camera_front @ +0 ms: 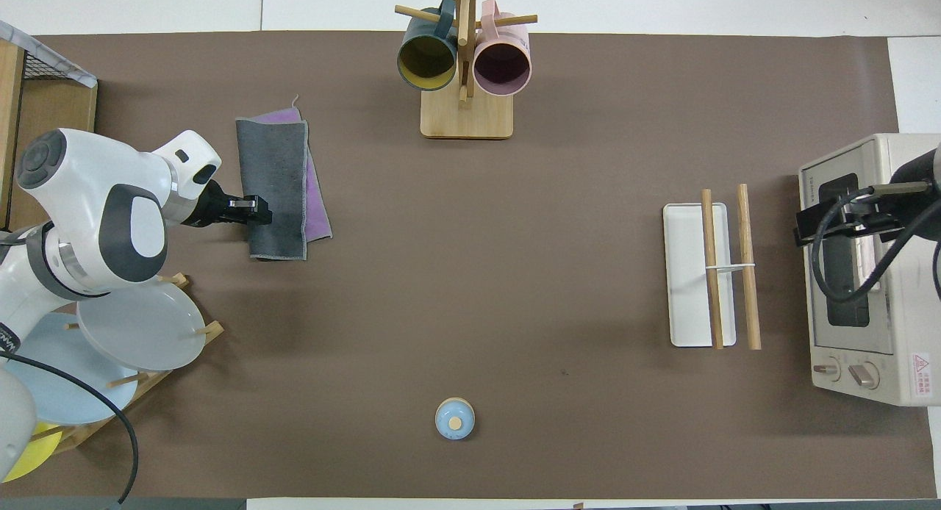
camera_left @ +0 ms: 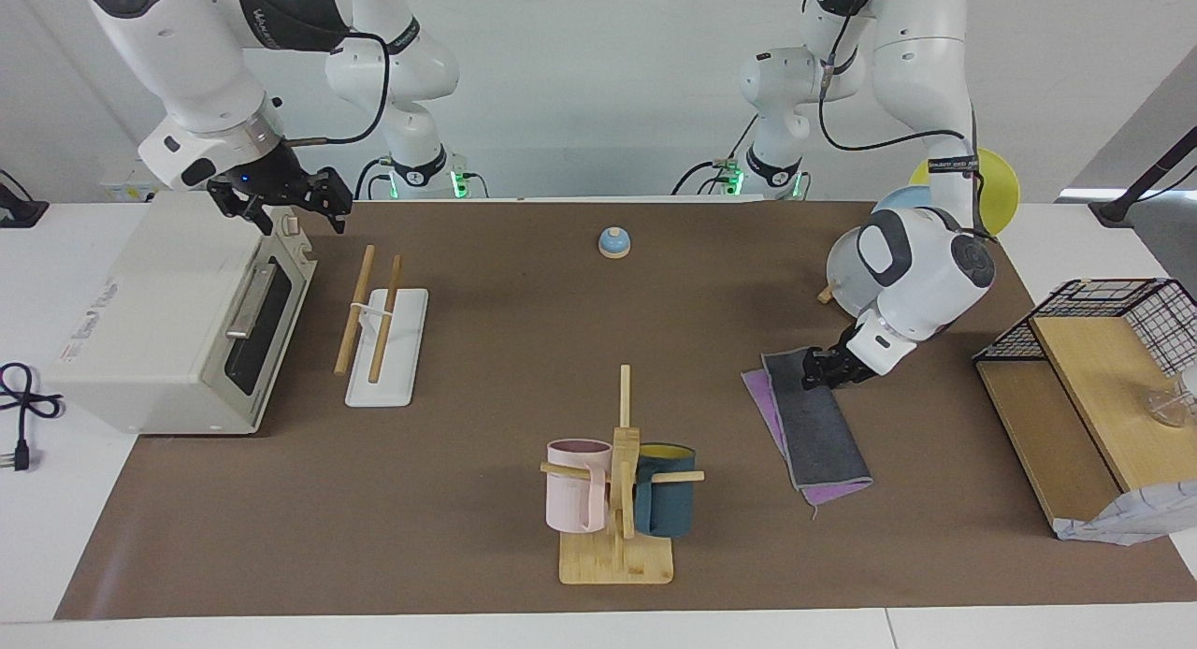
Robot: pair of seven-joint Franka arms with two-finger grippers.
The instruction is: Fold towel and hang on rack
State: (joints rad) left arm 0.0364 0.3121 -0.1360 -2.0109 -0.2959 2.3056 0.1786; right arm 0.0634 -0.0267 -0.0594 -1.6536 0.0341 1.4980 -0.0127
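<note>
My left hand (camera_left: 815,372) pinches the folded towel's (camera_left: 817,426) long edge; its length runs away from the robots. My right hand (camera_left: 292,209) hangs spread, empty, over the toaster oven (camera_left: 159,322). Both views show those fingers.

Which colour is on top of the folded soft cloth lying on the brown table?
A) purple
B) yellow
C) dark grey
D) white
C: the folded soft cloth shows its dark grey face on top, with only a strip of purple peeking out along one long edge and one end.
</note>
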